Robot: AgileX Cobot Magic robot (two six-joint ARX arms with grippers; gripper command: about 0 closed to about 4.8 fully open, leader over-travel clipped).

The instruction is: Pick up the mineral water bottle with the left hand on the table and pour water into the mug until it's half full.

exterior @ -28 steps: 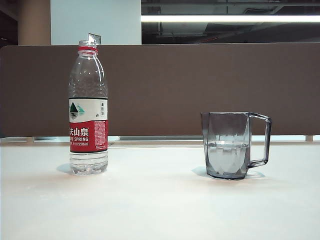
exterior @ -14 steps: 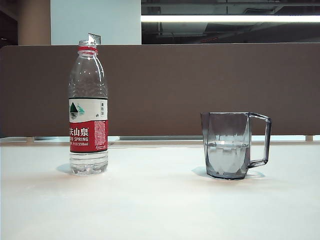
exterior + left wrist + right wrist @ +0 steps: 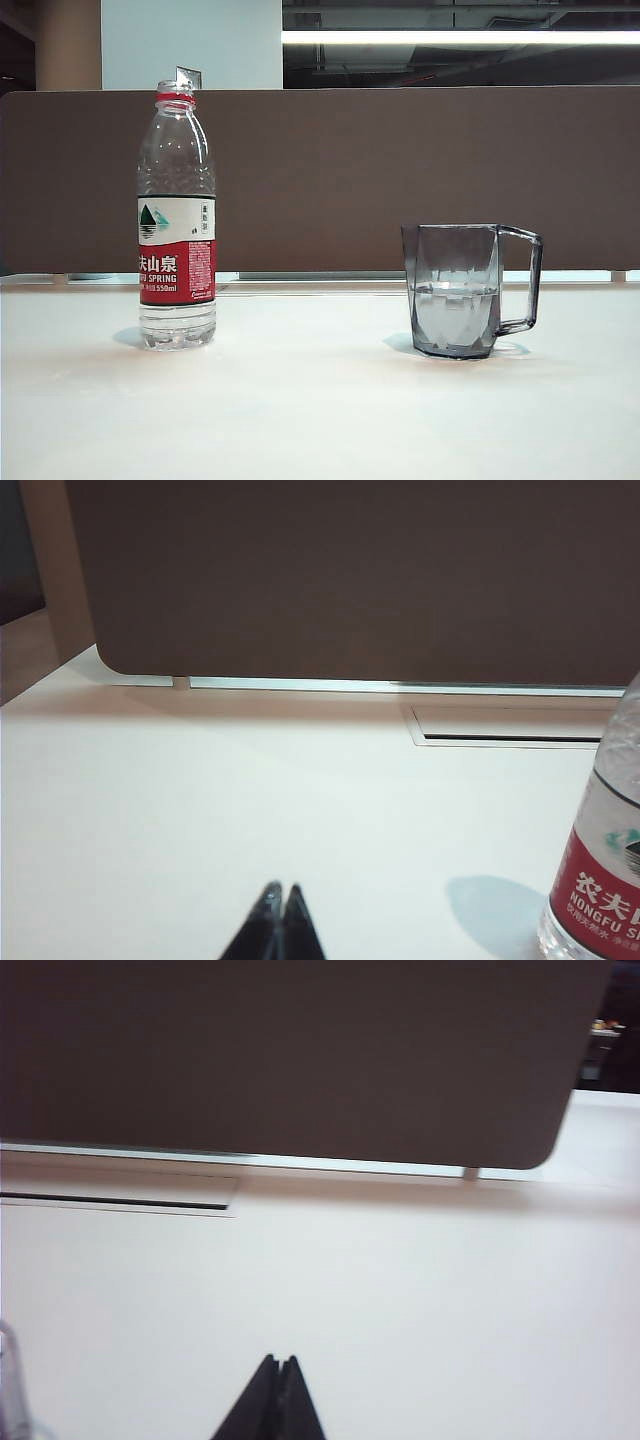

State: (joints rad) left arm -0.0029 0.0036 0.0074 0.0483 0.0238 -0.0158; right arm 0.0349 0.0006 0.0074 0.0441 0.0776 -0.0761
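The mineral water bottle [image 3: 177,215] stands upright and uncapped on the left of the white table [image 3: 320,410], with a little water in its base. The smoky-grey mug [image 3: 456,290] stands to the right, about half full of water, handle pointing right. Neither arm shows in the exterior view. In the left wrist view my left gripper [image 3: 283,891] is shut and empty, low over the table, with the bottle [image 3: 600,880] off to its side and apart from it. In the right wrist view my right gripper [image 3: 279,1362] is shut and empty; a sliver of the mug [image 3: 10,1390] shows at the frame's edge.
A brown partition [image 3: 400,170] runs along the table's far edge. A narrow cable slot [image 3: 510,727] is set into the tabletop near the partition.
Bottle and mug stand unmoved in the exterior view. No arm appears in it.
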